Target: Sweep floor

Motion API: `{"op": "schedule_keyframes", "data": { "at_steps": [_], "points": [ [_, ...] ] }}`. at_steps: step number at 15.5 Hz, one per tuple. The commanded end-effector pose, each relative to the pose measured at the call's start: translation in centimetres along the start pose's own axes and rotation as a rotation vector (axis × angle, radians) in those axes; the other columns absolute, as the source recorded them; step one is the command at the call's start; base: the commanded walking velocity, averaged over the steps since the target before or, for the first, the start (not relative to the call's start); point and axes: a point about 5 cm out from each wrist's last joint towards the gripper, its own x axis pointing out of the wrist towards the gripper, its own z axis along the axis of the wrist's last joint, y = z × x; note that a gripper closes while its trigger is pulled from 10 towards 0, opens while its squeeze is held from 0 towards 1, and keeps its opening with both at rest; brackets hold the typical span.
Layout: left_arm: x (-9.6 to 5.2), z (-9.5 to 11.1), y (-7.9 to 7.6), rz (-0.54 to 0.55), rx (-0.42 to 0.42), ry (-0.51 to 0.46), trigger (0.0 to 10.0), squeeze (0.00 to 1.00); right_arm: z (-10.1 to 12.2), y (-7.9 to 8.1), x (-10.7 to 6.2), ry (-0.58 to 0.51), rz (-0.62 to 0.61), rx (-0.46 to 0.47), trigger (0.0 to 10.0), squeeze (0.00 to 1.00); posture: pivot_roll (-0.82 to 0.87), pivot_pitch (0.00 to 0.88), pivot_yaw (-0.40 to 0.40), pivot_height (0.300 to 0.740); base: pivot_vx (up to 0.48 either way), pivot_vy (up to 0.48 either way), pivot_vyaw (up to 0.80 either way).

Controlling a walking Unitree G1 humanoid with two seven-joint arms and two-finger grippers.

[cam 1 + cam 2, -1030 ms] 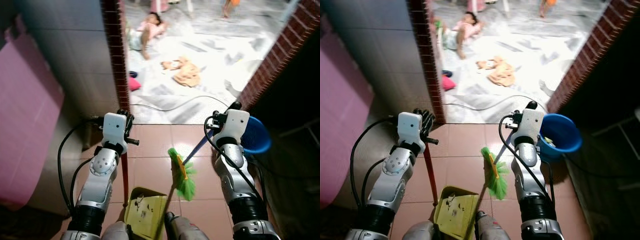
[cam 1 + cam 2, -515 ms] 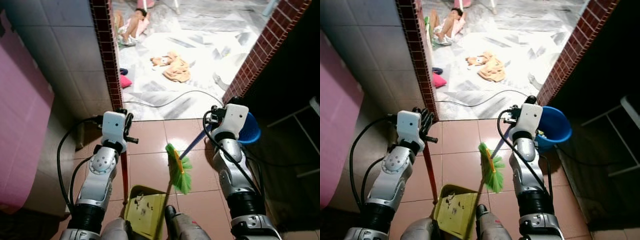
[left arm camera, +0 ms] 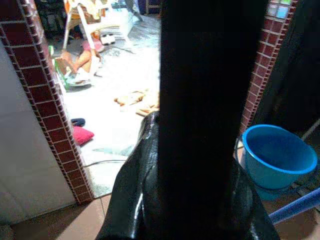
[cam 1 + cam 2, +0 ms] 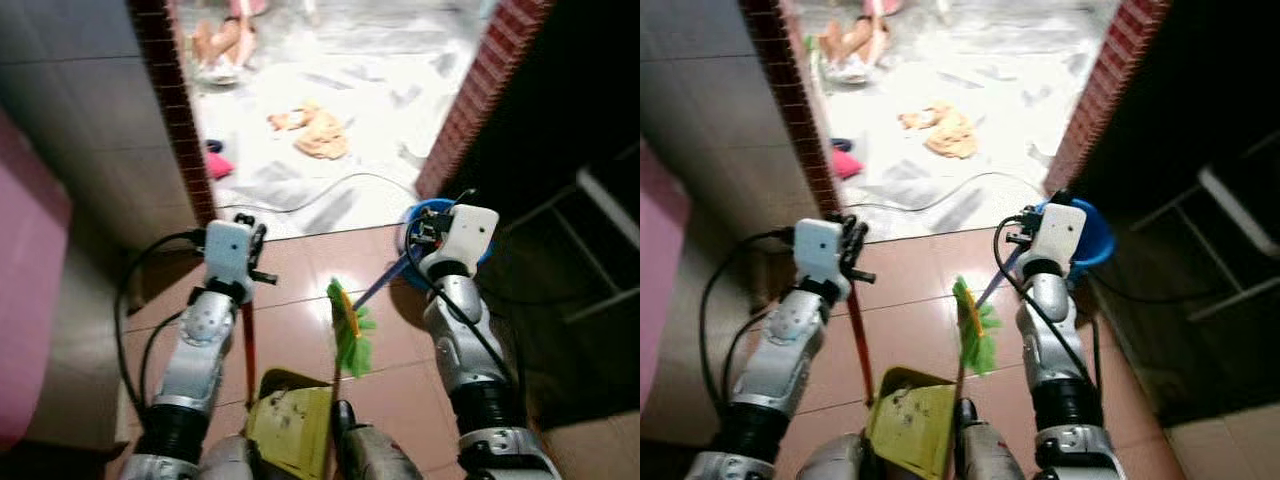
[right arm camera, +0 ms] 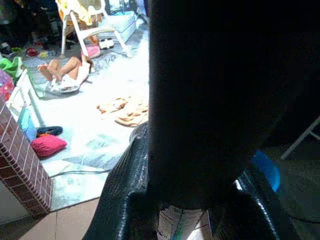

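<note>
The broom point(image 4: 350, 328), green-bristled with a blue handle, hangs just above the red tile floor point(image 4: 300, 262) in front of the robot, its handle clenched in the right gripper point(image 4: 432, 232) up near the blue bucket point(image 4: 1095, 238). Right beside it, low and close to the robot's body, sits the yellow dustpan point(image 4: 290, 428), and it already has a scatter of dark crumbs and dirt in it, so I'd say some sweeping is done. Its red handle rises to the left gripper point(image 4: 252, 247), which is closed around it. The tiles nearby look fairly clean, though the picture is soft. Beyond the brick doorway the pale marble floor point(image 4: 380, 90) still carries a crumpled cloth point(image 4: 312, 132), a cable and a pink thing, with a person lying farther back; that part looks unswept.
</note>
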Motion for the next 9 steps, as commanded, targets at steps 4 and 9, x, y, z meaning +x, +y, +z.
{"op": "schedule_keyframes", "data": {
  "at_steps": [4, 9],
  "points": [
    [0.00, -0.47, -0.43, -0.018, 0.004, 0.024, 10.0, 0.00, -1.41, -1.38, -0.26, 0.074, -0.034, -0.046, 10.0, 0.00, -0.04, 0.068, -0.017, 0.731, -0.057, 0.000, -0.68],
    [0.17, -0.17, -0.18, 0.026, 0.005, 0.010, 10.0, 0.00, -1.65, -1.12, -0.39, 0.075, -0.027, -0.040, 10.0, 0.00, -0.03, 0.061, -0.018, 0.731, -0.215, 0.000, -0.09]
  ]
}}
